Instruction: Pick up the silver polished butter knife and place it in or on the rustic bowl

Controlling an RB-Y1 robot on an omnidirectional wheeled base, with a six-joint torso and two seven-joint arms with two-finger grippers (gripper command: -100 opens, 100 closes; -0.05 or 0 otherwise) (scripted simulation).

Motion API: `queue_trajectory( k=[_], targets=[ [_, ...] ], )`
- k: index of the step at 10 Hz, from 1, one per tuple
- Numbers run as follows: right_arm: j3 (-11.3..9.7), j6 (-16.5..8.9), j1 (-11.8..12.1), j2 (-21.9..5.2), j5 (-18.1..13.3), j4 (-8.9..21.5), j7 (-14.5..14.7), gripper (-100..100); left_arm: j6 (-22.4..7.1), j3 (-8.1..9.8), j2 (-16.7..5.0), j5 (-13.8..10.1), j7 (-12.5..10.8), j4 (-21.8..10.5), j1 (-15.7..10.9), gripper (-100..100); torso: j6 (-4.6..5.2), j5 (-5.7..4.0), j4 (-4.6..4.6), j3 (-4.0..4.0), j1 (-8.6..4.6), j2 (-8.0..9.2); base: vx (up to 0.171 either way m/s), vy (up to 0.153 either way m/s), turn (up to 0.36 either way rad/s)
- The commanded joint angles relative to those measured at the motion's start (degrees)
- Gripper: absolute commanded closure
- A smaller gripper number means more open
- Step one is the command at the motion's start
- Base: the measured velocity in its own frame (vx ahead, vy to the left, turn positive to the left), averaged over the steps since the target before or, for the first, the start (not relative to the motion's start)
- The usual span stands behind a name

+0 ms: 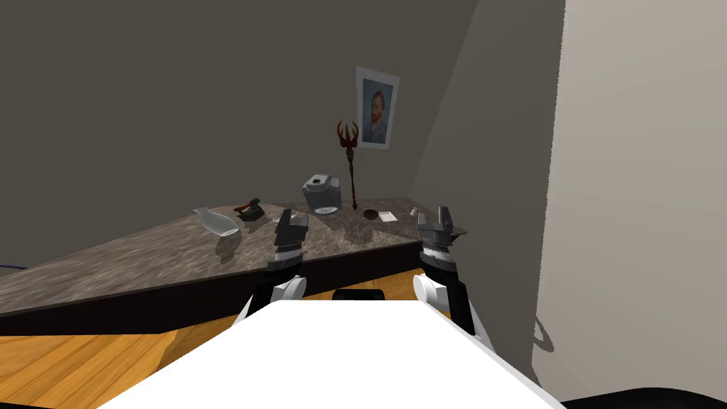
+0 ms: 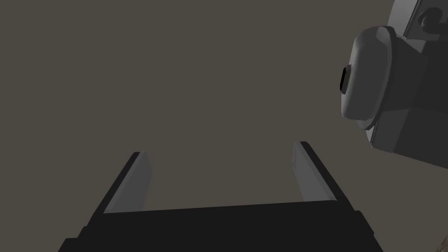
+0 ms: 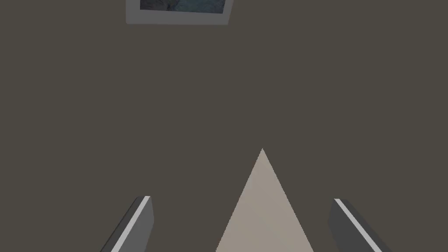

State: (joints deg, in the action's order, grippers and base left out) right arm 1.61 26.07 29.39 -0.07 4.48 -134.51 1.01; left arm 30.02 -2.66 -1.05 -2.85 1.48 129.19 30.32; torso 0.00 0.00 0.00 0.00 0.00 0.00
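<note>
A small dark round bowl (image 1: 370,214) sits on the brown stone counter (image 1: 142,259), near its far right corner. Beside it lies a flat white square (image 1: 387,216). My left gripper (image 1: 292,216) is raised over the counter's front part, short of a grey machine (image 1: 321,193). Its fingers stand open (image 2: 218,148) with nothing between them, and the grey machine (image 2: 385,87) is close beside it. My right gripper (image 1: 434,220) is held up at the counter's right end, open and empty (image 3: 241,199), facing the wall.
A clear glass bottle (image 1: 216,221) lies on the counter at the left, with a dark squat object (image 1: 250,209) behind it. A tall dark trident-shaped ornament (image 1: 349,163) stands by the machine. A light wall (image 1: 625,213) is close on the right.
</note>
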Motion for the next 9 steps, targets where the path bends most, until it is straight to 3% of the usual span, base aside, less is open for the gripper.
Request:
queue_trajectory(
  k=[1,9],
  targets=[
    [0.00,0.00,0.00,0.00,0.00,0.00,0.00,0,-1.14,0.42,-2.77,-0.35,0.00,-0.57,-0.15,-100,0.00,0.00,0.00,0.00,0.00,0.00,-0.055,-0.028,-0.011],
    [-0.01,0.00,-0.01,0.01,0.00,0.00,0.00,0,-9.81,2.51,-14.03,-2.91,0.28,-4.62,-1.42,-100,0.00,-0.07,0.12,0.28,-0.26,0.46,-0.127,-0.081,-0.023]
  ],
)
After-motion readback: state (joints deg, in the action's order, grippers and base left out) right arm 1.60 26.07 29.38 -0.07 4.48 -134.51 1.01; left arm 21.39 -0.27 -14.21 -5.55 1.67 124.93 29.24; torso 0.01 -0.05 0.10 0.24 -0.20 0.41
